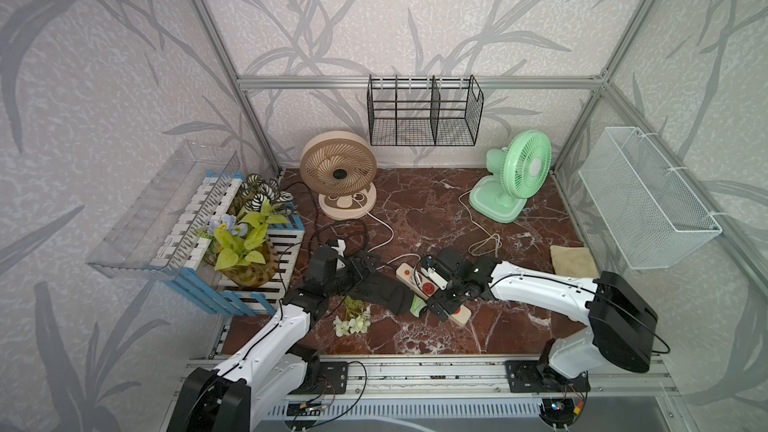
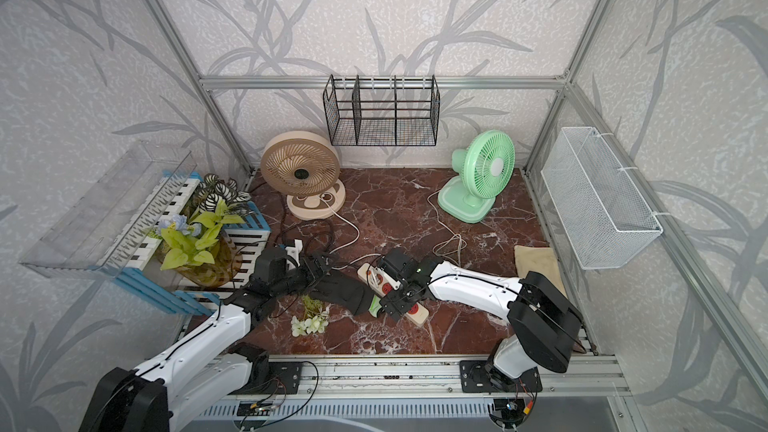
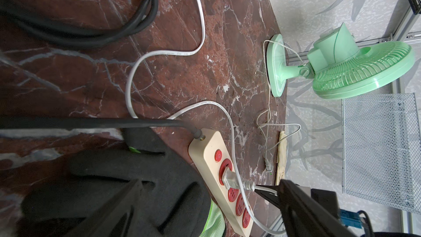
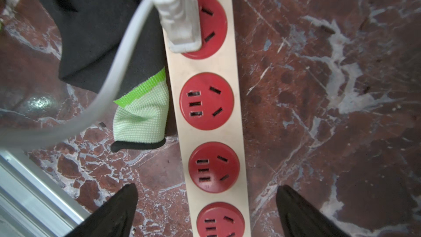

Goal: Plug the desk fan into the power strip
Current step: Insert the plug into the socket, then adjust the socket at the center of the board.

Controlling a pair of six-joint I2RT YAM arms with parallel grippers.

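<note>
The cream power strip (image 1: 462, 317) (image 4: 205, 64) lies on the marble table, and a white plug (image 4: 177, 19) (image 3: 230, 177) sits in its first red socket. The plug's white cord (image 3: 136, 64) runs back toward the beige desk fan (image 1: 338, 168). A green desk fan (image 1: 519, 172) stands at the back right with its thin cord loose on the table. My right gripper (image 4: 207, 188) (image 1: 441, 299) is open, its fingers either side of the strip at the third socket and holding nothing. The left gripper (image 3: 197, 184) (image 1: 368, 263) is also open and empty, just left of the strip above a black glove (image 1: 382, 292).
The glove's green cuff (image 4: 141, 115) touches the strip's side. Black cord loops (image 1: 345, 238) lie behind the left gripper. Artificial flowers (image 1: 353, 322) lie near the front, a plant crate (image 1: 249, 243) stands at left, and a beige cloth (image 1: 573, 261) at right. Wire baskets hang on the walls.
</note>
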